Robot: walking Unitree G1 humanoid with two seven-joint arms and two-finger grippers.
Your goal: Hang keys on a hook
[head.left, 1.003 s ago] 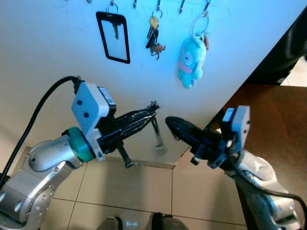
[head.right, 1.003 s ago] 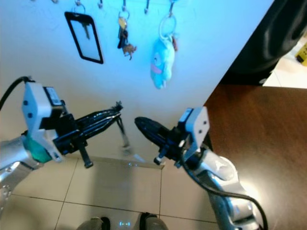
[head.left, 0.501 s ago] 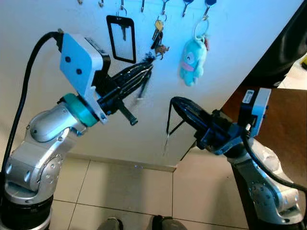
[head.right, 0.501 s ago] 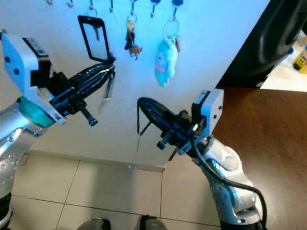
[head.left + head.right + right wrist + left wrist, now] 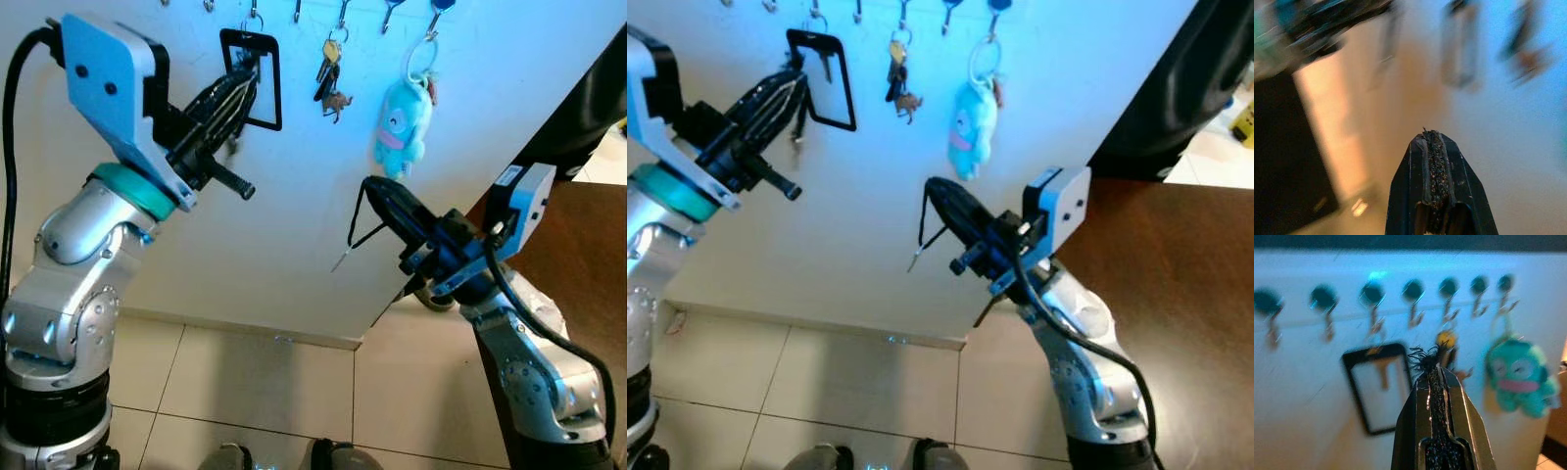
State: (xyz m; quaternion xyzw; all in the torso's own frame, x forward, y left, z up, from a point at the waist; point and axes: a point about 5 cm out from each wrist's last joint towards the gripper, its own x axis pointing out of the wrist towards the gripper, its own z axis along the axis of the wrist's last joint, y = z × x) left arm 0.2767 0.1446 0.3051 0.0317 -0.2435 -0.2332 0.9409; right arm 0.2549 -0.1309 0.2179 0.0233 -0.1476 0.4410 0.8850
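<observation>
Raising our left hand (image 5: 238, 86), pinched shut on the keys (image 5: 801, 125), from waist height toward the hooks (image 5: 1374, 296); our right hand (image 5: 377, 201) stays closed, empty

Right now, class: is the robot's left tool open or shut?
Shut. In the left wrist view the left tool's two black fingers press together with no gap, pointing at the row of hooks on the wall.

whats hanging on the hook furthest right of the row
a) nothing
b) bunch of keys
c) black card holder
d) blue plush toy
d: the blue plush toy hangs by its ring from the rightmost hook, with the bunch of keys and the black card holder on hooks to its left.
</observation>
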